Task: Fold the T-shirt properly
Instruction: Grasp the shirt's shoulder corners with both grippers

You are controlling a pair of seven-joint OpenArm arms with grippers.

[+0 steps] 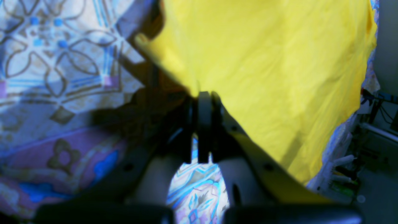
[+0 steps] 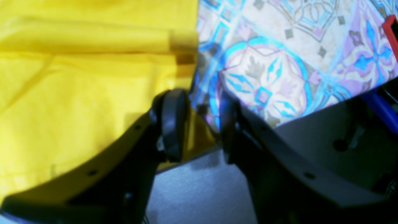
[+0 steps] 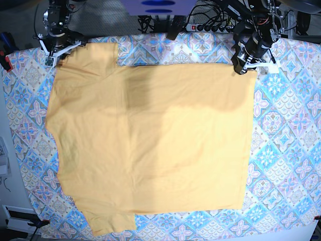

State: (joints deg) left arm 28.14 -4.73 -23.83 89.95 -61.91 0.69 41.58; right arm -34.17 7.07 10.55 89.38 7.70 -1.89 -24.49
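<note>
1. Plain mustard-yellow cotton T-shirt [image 1: 273, 81] cut off by top edge in left wrist view; fabric blurred;
2. Collar and tag hidden in base view;
3. Blue-pink patterned tablecloth [image 3: 291, 150] cut off at right edge; mostly covered by shirt.

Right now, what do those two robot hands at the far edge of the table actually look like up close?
Both look alike. The left hand has two dark, curved plastic fingers with small screw holes, ending in black rounded pads. The right hand has the same build. From the base view, each arm is black with pale grey brackets, and black cables trail behind.
</note>
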